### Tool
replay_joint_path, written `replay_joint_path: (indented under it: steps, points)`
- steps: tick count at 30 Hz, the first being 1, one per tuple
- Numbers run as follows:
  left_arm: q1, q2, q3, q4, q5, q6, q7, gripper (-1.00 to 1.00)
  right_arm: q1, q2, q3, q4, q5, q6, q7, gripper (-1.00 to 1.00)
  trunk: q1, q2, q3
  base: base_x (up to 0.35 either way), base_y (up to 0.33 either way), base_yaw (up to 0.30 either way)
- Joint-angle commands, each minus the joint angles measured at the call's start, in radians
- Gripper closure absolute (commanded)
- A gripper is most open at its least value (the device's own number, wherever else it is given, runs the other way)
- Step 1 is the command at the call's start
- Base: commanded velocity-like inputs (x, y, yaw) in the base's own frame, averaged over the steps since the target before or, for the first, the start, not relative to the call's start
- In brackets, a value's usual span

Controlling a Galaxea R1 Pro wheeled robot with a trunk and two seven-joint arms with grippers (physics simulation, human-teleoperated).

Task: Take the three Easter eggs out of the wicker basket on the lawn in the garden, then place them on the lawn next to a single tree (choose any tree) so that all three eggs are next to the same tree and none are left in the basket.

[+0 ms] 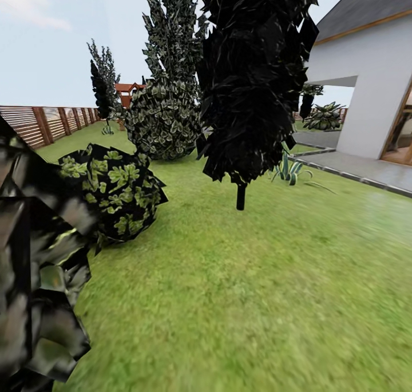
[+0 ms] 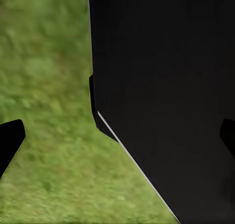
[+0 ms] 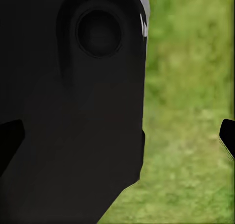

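I look out from the head camera and see the lawn (image 1: 274,300) spread wide and green in front of me. A black tree (image 1: 254,71) with a thin black trunk stands on the grass ahead. A round leafy bush (image 1: 117,191) sits near it, and a bigger bush (image 1: 163,117) is farther back. Dark leaves (image 1: 34,266) are very close to the camera. A brown fence (image 1: 46,123) runs along one side of the garden, and a white house (image 1: 366,77) with a grey patio (image 1: 366,171) is on the other side.

My left end effector (image 2: 117,138) points down at the grass. Its two black fingertips (image 2: 10,140) are far apart and hold nothing. A big black robot part (image 2: 166,87) is between them.

My right end effector (image 3: 117,138) also hangs over the grass. Its fingertips (image 3: 227,136) are spread wide with nothing in them. A black robot part (image 3: 78,101) is near it too.

I cannot read any words anywhere.
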State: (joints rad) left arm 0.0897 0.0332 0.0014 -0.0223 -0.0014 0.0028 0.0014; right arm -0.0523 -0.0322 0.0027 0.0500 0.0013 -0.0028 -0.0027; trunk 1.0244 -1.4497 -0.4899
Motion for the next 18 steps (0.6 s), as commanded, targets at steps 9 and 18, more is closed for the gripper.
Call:
replay_joint_path:
  steps: [9, 18]
  points:
    - [0.001, 0.0, 0.0, -0.002, 0.0, 0.0, 0.0, -1.0, -0.001, 0.0, 0.0, 0.002, 0.0, 0.0, 0.0, -1.0, 0.001, 0.0, -0.001, 0.335, 0.0, 0.0]
    - [0.001, 0.0, 0.0, -0.002, 0.0, 0.0, 0.0, -1.0, -0.001, 0.0, 0.0, 0.002, 0.0, 0.0, 0.0, -1.0, 0.001, 0.0, -0.001, 0.335, 0.0, 0.0]
